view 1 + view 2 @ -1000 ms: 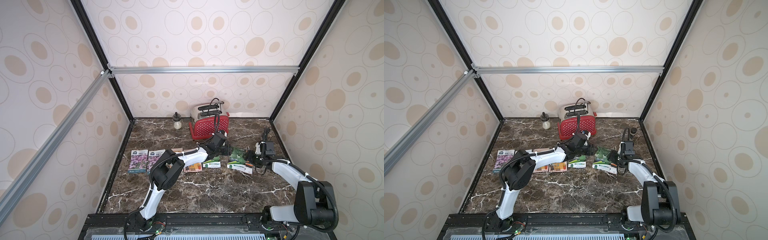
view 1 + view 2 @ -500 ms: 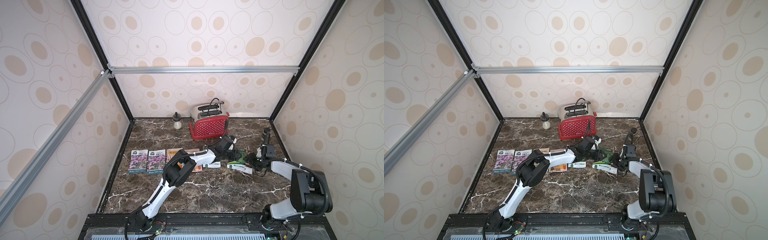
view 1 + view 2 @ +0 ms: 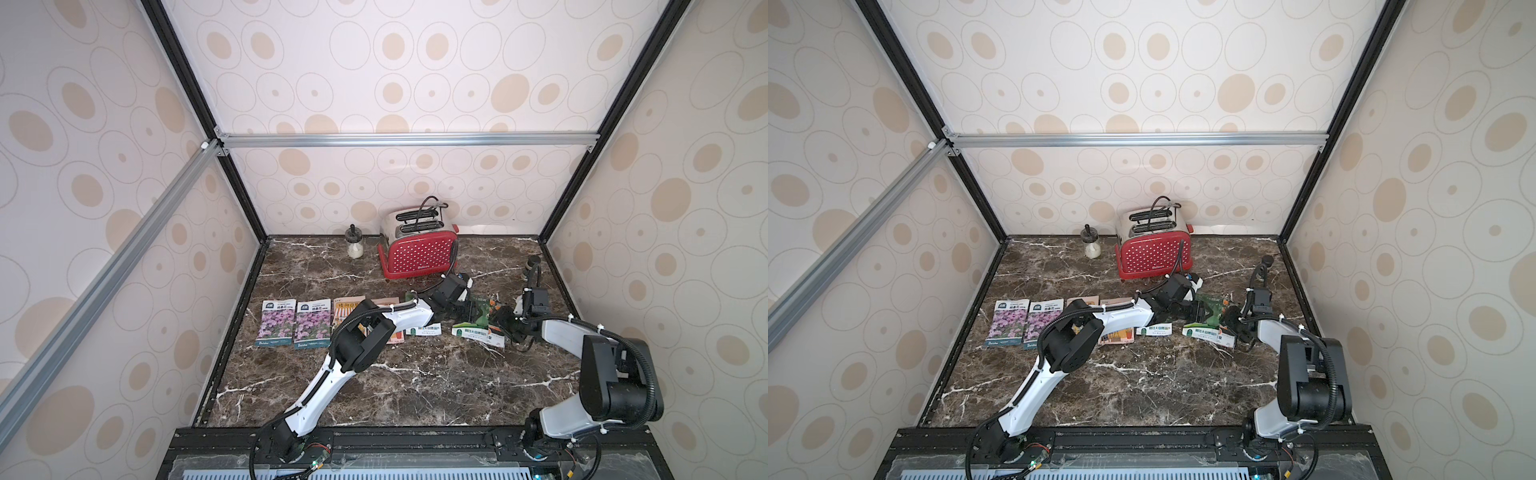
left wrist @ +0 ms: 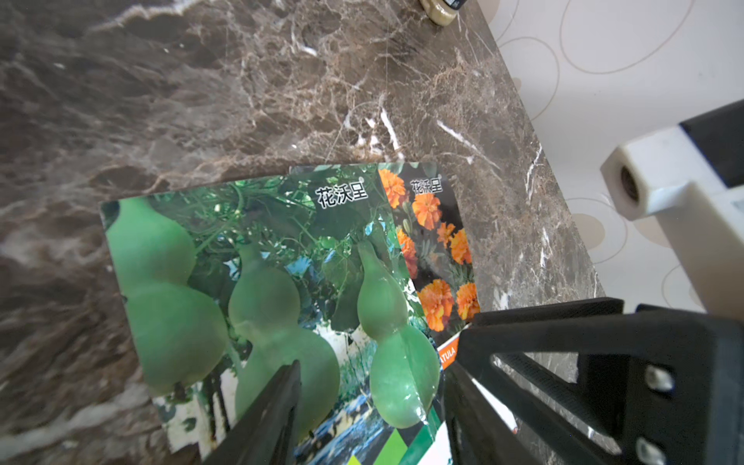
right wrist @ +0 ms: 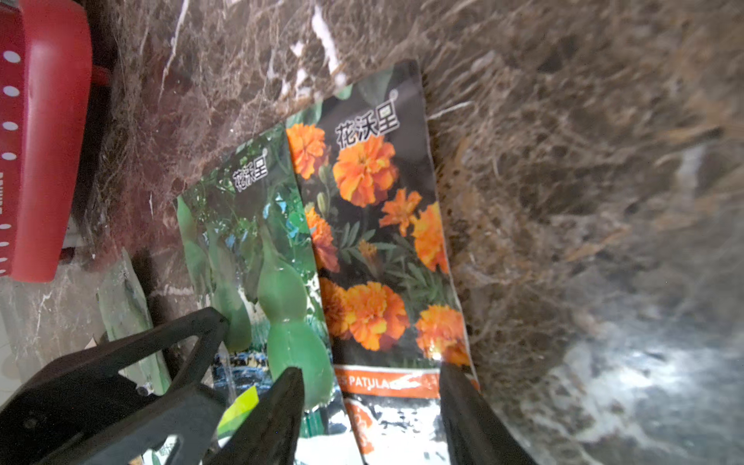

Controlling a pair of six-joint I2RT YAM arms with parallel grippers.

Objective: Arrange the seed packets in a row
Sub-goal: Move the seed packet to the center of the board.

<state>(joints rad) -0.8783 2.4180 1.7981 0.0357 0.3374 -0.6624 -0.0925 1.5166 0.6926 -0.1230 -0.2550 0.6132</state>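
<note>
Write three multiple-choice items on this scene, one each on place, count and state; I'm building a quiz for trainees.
1. Where does the red toaster stand?
A) at the back of the table
B) at the front edge
C) on a packet

2. How many purple-flower packets show?
A) one
B) two
C) four

3. How do the orange-flower packet and the gourd packet next to it lie?
A) apart
B) standing upright
C) the gourd packet overlaps the other's edge

Key: 1 A, it stands at the far edge in both top views; 2 B, two lie side by side at the row's end; 3 C, the left wrist view shows the gourd packet covering that edge.
</note>
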